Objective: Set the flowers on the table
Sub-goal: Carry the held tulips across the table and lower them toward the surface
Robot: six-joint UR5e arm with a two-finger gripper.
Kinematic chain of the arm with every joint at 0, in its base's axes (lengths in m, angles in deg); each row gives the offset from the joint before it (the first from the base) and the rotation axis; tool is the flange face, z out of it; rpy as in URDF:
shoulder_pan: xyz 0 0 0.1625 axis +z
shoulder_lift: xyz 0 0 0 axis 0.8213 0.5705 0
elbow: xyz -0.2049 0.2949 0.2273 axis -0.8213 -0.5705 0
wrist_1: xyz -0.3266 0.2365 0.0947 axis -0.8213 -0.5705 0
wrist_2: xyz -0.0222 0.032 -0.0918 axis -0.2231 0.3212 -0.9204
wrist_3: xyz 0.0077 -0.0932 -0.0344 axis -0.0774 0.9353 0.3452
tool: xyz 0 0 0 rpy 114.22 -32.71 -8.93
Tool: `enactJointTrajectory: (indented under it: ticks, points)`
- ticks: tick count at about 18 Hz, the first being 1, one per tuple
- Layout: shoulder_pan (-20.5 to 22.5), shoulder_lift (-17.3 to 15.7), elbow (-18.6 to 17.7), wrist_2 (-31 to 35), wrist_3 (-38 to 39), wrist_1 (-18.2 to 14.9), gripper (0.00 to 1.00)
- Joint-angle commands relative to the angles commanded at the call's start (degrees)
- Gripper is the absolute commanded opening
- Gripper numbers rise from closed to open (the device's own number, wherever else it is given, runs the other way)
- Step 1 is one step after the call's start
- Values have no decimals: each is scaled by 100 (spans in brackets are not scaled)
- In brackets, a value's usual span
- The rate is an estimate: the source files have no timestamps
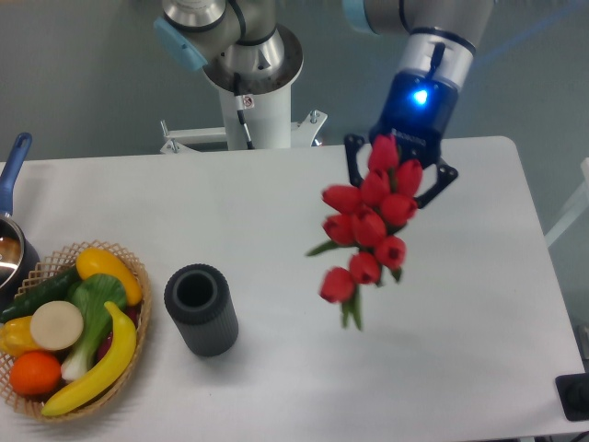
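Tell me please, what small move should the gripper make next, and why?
Probably lower the flowers toward the bare table below them. The gripper holds the bunch by its blooms, stems pointing down and apparently still above the tabletop, well right of the dark cylinder and the basket. Nothing lies beneath, so descending before opening seems safest.
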Motion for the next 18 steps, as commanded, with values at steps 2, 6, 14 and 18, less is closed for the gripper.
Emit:
enactJointTrajectory:
  ticks: [2,6,14,18]
  points:
    - [-70,96,-70,668,-238,9,36]
    - [-421,377,-150,2038,-625,-9,37]
    - [-932,1054,-62,3440,-617,17,37]
    - [-940,1283,-62,3623,-625,35,37]
